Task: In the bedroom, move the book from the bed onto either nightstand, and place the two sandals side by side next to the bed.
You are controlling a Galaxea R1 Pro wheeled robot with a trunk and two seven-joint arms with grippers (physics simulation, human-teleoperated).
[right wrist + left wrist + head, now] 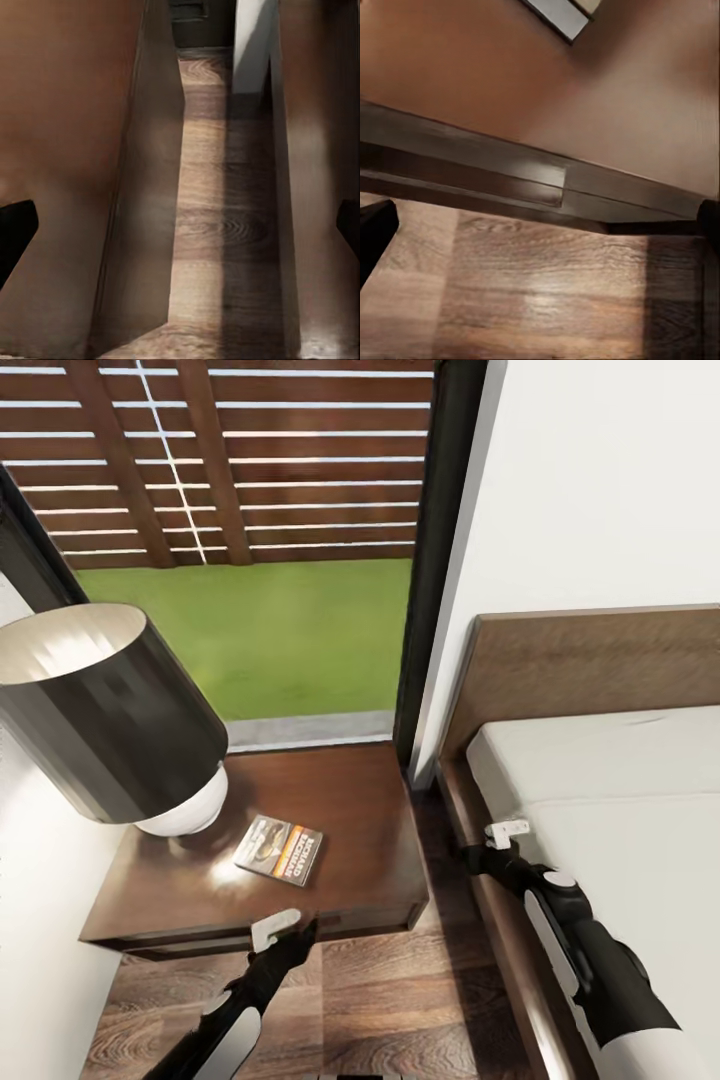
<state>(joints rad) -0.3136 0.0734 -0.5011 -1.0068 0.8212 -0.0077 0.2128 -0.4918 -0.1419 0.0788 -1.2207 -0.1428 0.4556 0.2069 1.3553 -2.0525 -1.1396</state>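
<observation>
The book (279, 849), dark with a golden picture and an orange band, lies flat on the dark brown nightstand (370, 830), beside the lamp's base. My left gripper (285, 932) hangs open just off the nightstand's front edge, short of the book; in its wrist view the fingers (375, 232) stand wide apart over the drawer front (510, 176) and the book's corner (559, 15) shows beyond. My right gripper (497, 840) is open over the bed's wooden side rail, by the off-white mattress (620, 800). The sandals are out of view.
A lamp with a big black shade (100, 710) and white base stands on the nightstand's left half. A narrow strip of plank floor (217, 187) separates nightstand and bed frame (315, 150). Behind are a tall window (270, 630) and the headboard (590, 660).
</observation>
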